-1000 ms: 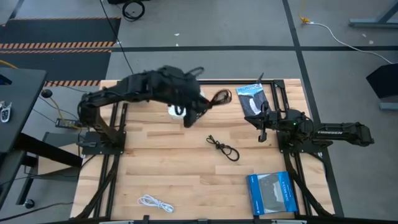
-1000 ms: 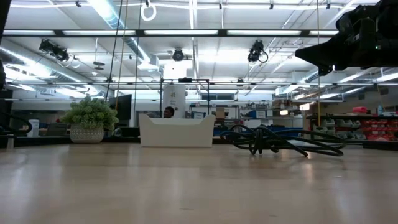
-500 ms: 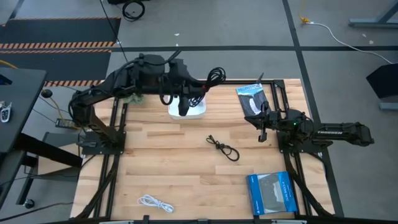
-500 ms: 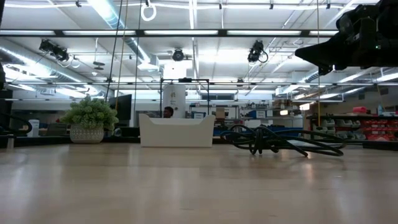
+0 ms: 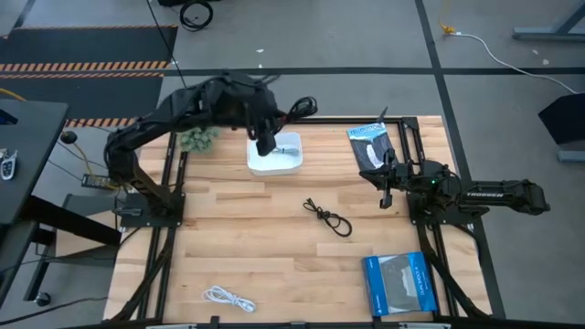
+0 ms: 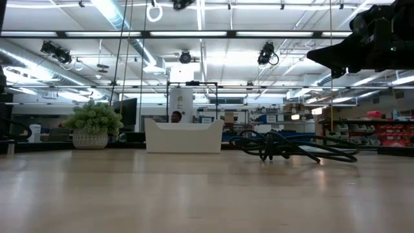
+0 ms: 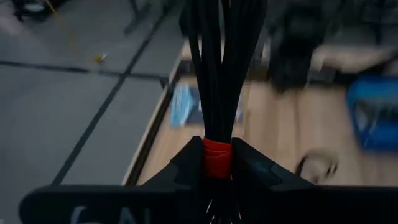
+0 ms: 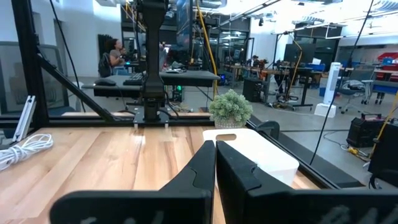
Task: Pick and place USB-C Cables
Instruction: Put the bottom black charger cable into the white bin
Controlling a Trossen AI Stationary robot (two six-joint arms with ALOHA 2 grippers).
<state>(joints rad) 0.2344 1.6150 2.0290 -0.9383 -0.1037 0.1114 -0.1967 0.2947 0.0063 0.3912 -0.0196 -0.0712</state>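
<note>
My left gripper [image 5: 265,143] hangs above the white tray [image 5: 277,163] at the table's far middle, shut on a black cable bundle with a red tie [image 7: 217,158]. Its loops [image 5: 303,108] stick out toward the far right. A second black cable [image 5: 327,217] lies on the table's middle, also visible in the low view [image 6: 284,146]. The white cable [image 5: 228,298] lies near the near edge. A pale blue-grey cable lies in the white tray. My right gripper [image 5: 385,194] waits shut at the table's right, touching nothing. My left gripper pinches the black bundle at its red tie [image 7: 217,163] between the two fingers [image 7: 186,167], which lie across the strands. The bundle is lifted clear of table and tray. Its strands [image 7: 217,62] run on past the fingertips, fanning slightly.
A potted plant [image 5: 196,138] stands left of the tray. A grey-blue packet [image 5: 369,144] lies at the far right and a blue packet [image 5: 398,284] at the near right. Bare wood shows between tray and near edge.
My left gripper has moved from the tray's near-right side toward the table's far edge and a little left, turning as it went. The black bundle stayed in its hold, and its loops have swung toward the far edge.
</note>
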